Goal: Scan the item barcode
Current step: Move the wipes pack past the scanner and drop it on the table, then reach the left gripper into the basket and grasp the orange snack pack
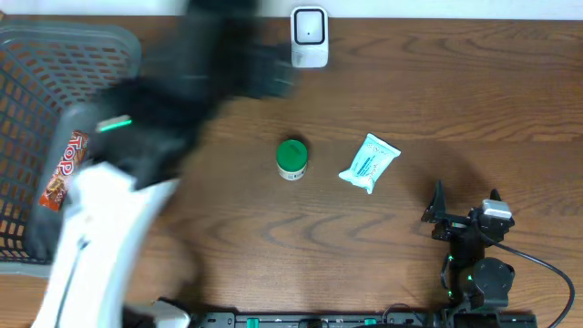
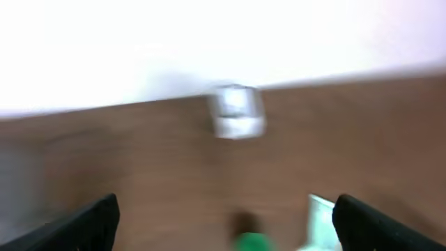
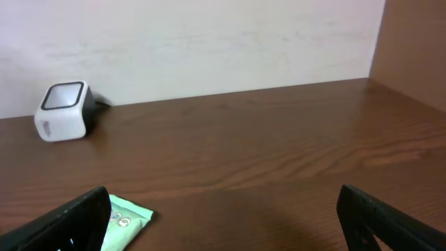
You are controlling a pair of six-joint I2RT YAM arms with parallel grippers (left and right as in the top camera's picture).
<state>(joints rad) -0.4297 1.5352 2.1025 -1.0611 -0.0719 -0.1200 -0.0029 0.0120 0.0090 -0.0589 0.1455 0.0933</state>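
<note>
L gripper (image 2: 226, 219): jaws spread wide, nothing btwn them. R gripper (image 3: 223, 209): jaws also spread, empty, low near the table (image 1: 437, 100) front edge. Likely item to scan is the green-capped jar (image 1: 291, 158), upright mid-table. The packet (image 1: 369, 162) is near it, not touching, and the scanner (image 1: 309, 37) is at the far edge. Jar prob. rigid, light, smooth-sided, so slippery; grip across the body. Packet looks soft, crinkly; pinch an end seal. Only overhead shows the basket (image 1: 27, 55) w/ candy bar (image 1: 62, 170) inside. L wrist view is too blurred for detail. R wrist view shows the scanner face clearly.
</note>
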